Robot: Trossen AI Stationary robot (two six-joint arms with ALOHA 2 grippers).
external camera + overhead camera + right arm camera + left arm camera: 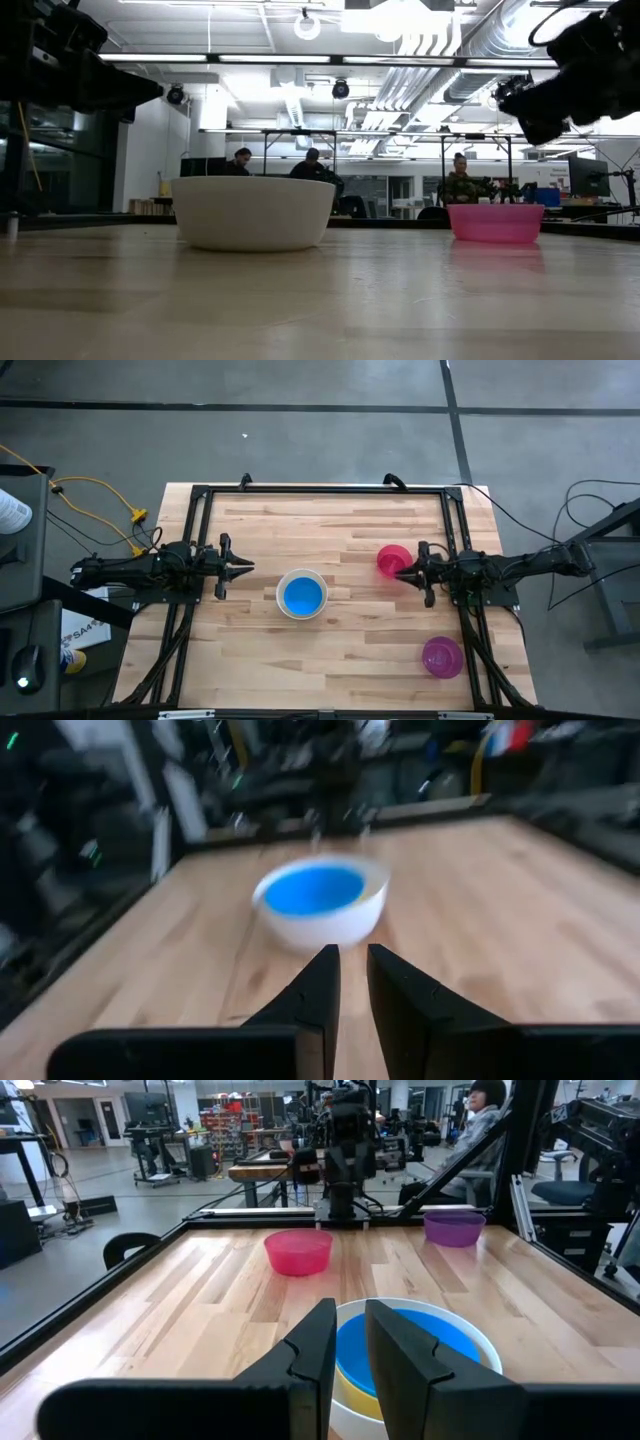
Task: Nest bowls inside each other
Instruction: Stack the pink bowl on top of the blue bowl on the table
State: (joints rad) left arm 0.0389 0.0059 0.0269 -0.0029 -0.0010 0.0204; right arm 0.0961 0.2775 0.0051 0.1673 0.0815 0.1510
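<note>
The white bowl (pixel 301 594) stands near the middle of the surface (pixel 250 650), and the yellow bowl (pixel 352 1392) and the blue bowl (pixel 302 596) already sit inside it. The pink-red bowl (pixel 392 560) stands toward the right edge, and the purple bowl (pixel 441 657) stands near the right front corner, so in my judgement two bowls are not nested yet.

The left claw (pixel 243 567) hangs above the surface, just beside the stack on its left. Its fingers are almost together, with only a thin gap, and it holds nothing. The right claw (pixel 401 572) hovers just beside the pink-red bowl, on the side toward the right edge. Its fingers also stand close together with a narrow gap and are empty.

The risk I see is the grasp on the rim. The bowls look like smooth, thin plastic with rounded walls that slope outward, so a finger can slide off the rim or push the light bowl away across the surface. With such a narrow gap, the right claw must open more before it goes down, or it will hit the rim and tip the bowl. The purple bowl is close to the corner, so a push there may send it off the surface. A bowl released tilted over the stack may sit crooked in it.

The surface is pale wooden planks, flat and a little glossy, with a black metal frame (pixel 320 490) around it.
</note>
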